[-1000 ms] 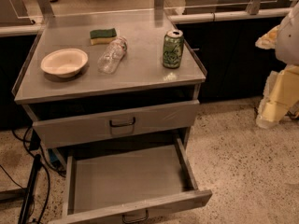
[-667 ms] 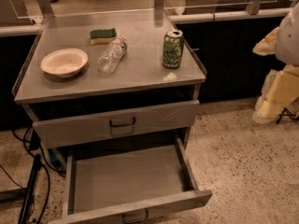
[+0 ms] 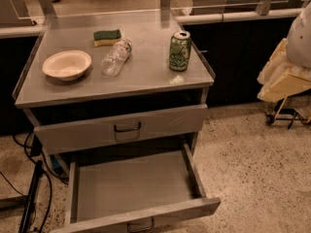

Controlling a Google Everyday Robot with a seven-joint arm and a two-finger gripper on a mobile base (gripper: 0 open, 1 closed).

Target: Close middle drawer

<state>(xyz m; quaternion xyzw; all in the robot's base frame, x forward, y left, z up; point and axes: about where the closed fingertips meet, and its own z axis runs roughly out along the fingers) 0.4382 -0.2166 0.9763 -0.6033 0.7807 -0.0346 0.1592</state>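
You had the middle drawer (image 3: 131,193) pulled far out of the cabinet (image 3: 29,101), low in the view, with its long grey tray facing up and its narrow front panel slanting along the bottom edge. Its small dark handle (image 3: 141,224) sat at the centre of that panel.

Your gripper (image 3: 284,81) was up at the right edge, a pale cream shape hanging below the white rounded arm (image 3: 301,33). It was at about the height of the cabinet top, above and to the right of the open drawer and well apart from it, with speckled floor (image 3: 252,149) between them. It touched nothing that I could see. You could not tell from this view whether it was open or closed, because its outline ran together with the arm and the right edge cut it off.

The drawer's handle and front left corner were clipped by the lower edge. The back of the tray lay hidden under the upper drawer (image 3: 121,127), the one with the taller front.

On the cabinet top stood a green can (image 3: 180,51), upright, with a plastic bottle (image 3: 116,57) on its side, a bowl (image 3: 65,64) and a sponge (image 3: 107,37). Dark cables (image 3: 34,198) trailed on the floor at the left.
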